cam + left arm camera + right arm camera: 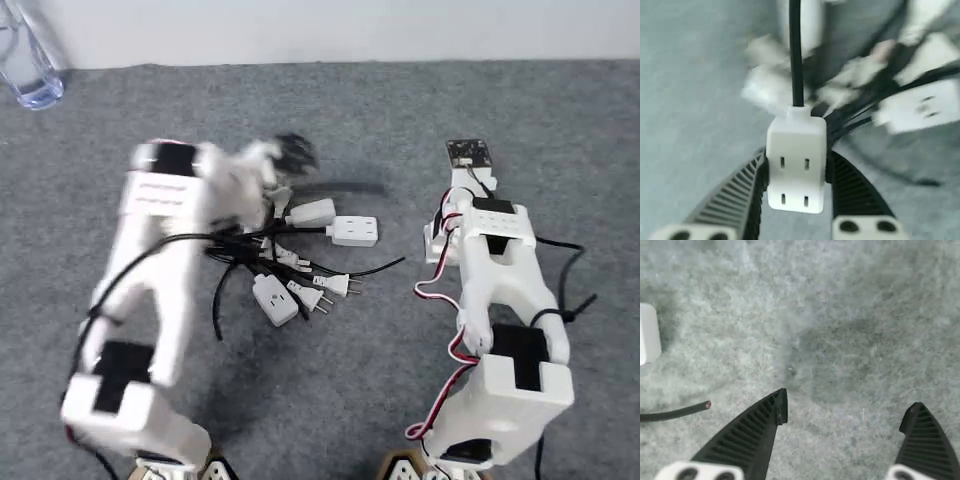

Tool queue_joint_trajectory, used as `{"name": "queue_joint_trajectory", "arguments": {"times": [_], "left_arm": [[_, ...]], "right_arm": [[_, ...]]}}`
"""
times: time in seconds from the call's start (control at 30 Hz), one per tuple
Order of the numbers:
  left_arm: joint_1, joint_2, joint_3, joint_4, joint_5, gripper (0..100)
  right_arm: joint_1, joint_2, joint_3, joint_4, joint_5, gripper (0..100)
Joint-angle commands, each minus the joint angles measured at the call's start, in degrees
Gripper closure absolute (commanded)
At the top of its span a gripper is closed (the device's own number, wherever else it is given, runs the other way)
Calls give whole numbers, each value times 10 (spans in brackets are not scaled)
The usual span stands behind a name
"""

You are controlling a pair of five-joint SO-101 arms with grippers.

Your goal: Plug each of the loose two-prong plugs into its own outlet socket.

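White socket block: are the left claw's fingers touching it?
Touching. In the left wrist view, both black fingers of the left gripper press against the sides of the white socket block.

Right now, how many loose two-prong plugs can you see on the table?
2. First plug lies at the cable tangle's right edge; second plug beside it, by a socket block. The tangle may hide more.

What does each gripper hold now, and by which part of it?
The left gripper holds a white outlet socket by its two side faces. The right gripper is open and holds nothing.
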Motion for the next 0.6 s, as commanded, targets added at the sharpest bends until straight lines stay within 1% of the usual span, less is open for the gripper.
{"name": "queue_joint_trajectory", "arguments": {"times": [0.0,0.07,0.17,0.27,0.4,0.57], "left_arm": [[-110,-106,-11,27,14,988],[-164,-117,7,44,5,988],[-255,-118,33,49,-46,988],[-334,-118,72,18,-70,987],[-425,-118,150,-90,-70,987],[-553,-117,284,-294,-70,987]], "right_arm": [[-7,-3,-4,-11,-1,641],[-7,-3,-4,-11,-1,641],[-7,-3,-4,-8,-1,641],[-7,-3,-4,-7,-1,641],[-7,-3,-4,-6,-1,641],[-7,-3,5,-9,-1,641]]}}
